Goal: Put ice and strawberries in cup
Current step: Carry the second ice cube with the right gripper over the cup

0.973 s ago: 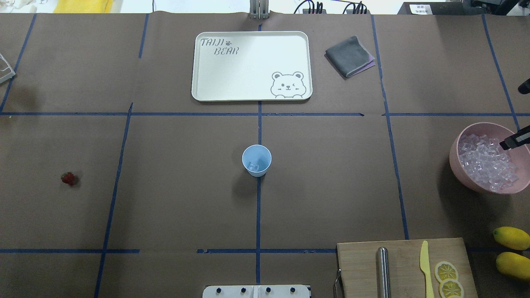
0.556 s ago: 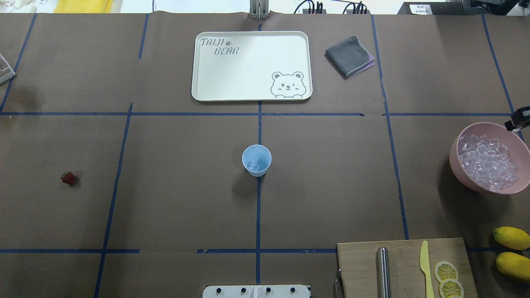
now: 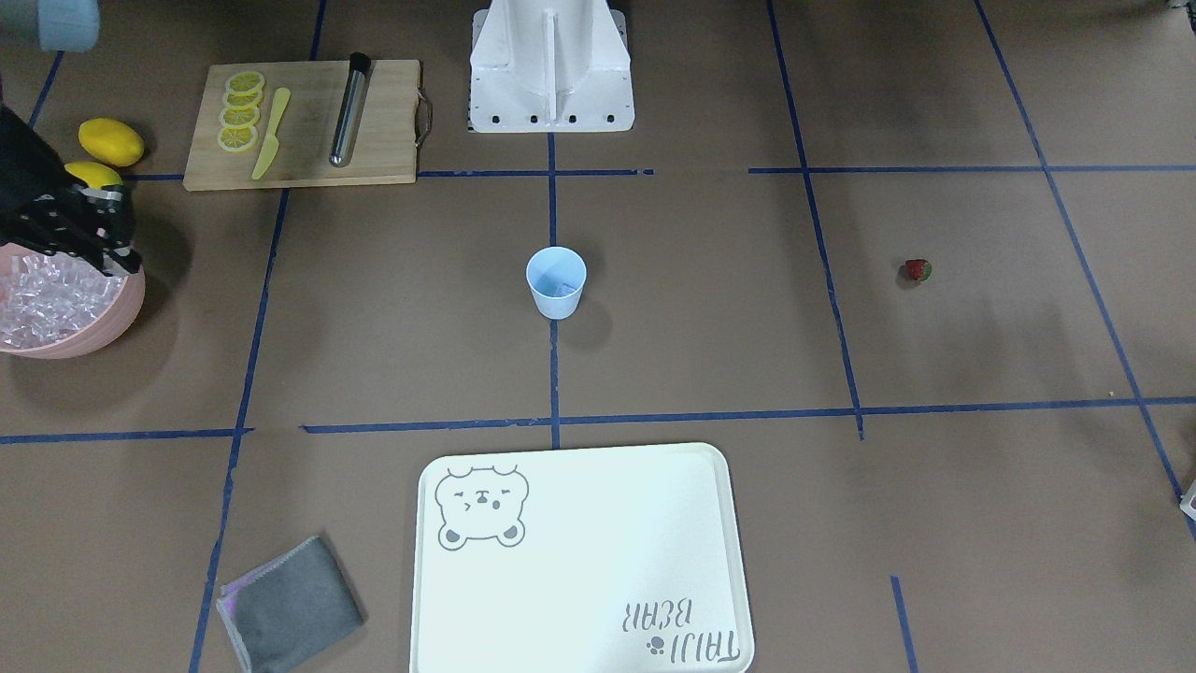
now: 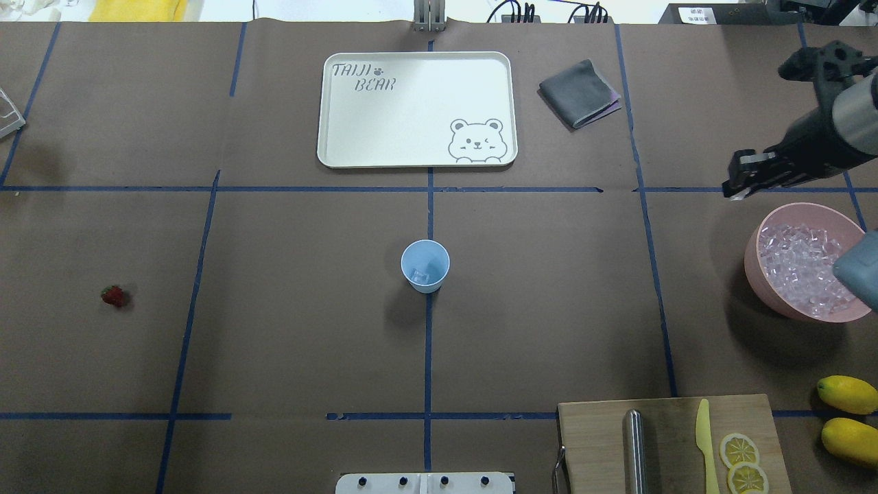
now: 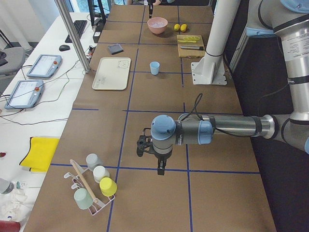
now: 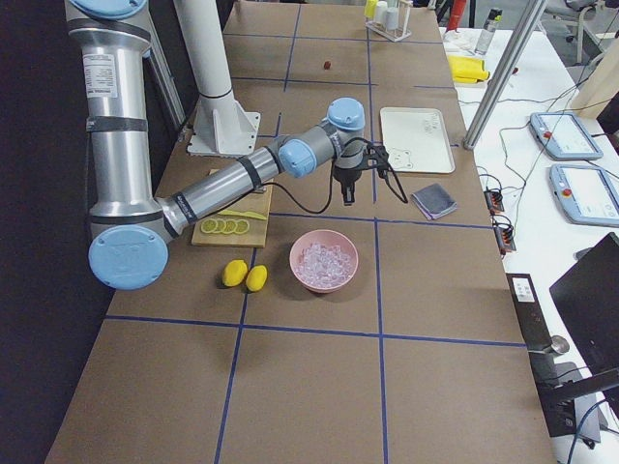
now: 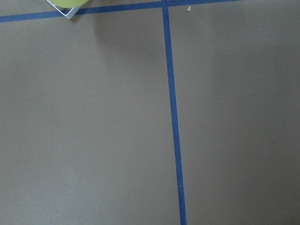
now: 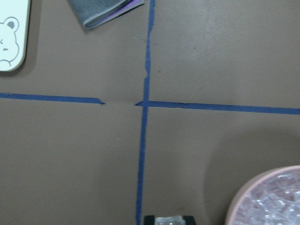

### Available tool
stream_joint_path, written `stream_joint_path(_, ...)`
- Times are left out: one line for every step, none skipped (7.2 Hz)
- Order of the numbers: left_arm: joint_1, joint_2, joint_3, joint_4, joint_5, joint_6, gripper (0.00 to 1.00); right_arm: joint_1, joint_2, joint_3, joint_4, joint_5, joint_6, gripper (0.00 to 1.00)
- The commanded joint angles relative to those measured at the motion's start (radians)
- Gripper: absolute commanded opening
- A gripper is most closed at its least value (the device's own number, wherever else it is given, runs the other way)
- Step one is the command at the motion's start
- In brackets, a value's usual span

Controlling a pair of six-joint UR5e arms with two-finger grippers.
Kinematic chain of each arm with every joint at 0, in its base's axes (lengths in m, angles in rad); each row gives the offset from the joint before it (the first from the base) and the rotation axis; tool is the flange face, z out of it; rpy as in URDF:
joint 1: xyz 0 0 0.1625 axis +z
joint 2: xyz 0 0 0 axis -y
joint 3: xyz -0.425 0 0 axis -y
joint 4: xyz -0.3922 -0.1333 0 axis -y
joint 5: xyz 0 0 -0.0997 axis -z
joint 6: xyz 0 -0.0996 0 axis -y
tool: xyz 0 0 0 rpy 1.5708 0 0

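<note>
The cup (image 4: 425,264) stood upright at the middle of the brown surface (image 4: 288,329), on a blue tape line, with a few ice cubes (image 4: 420,276) at its bottom. The strawberry (image 4: 114,296) lay alone well off on the robot's left, with only bare paper between it and the cup. A white tray (image 4: 343,123) lay beyond the cup, with a grey cloth (image 4: 578,92) near it. On the robot's right sat a pink bowl (image 4: 753,264) heaped with ice (image 4: 799,264). Near it lay a board (image 4: 597,439) carrying a metal rod (image 4: 634,449), a yellow knife (image 4: 705,446) and lemon slices (image 4: 739,451), with two lemons (image 4: 847,394) beside the board. Nothing stood between bowl and cup. The right tool (image 8: 168,219) hung above the surface just outside the bowl's rim, on the side toward the tray. Its fingers were drawn close together and pinched one clear cube (image 8: 168,218). The left tool (image 5: 158,166) hung over bare paper far on the left, near a rack (image 5: 96,209) of cups. How far open it was could not be told.
</note>
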Motion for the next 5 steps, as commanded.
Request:
stream_joint_path(0.000,0.000,-0.001,0.000,0.000,0.000,1.00,-0.155,0.123,-0.001,-0.019,-0.089,0.196,0.08)
stream_joint_path(0.000,0.000,-0.001,0.000,0.000,0.000,1.00,-0.213,0.211,-0.002,-0.106,-0.118,0.233,0.08)
stream_joint_path(0.000,0.000,0.001,0.000,0.000,0.000,1.00,-0.285,0.329,-0.004,-0.248,-0.193,0.272,0.08)
stream_joint_path(0.000,0.000,0.002,0.000,0.000,0.000,1.00,-0.357,0.415,-0.011,-0.342,-0.253,0.278,0.07)
stream_joint_path(0.000,0.000,0.002,0.000,0.000,0.000,1.00,-0.396,0.465,-0.031,-0.351,-0.296,0.304,0.07)
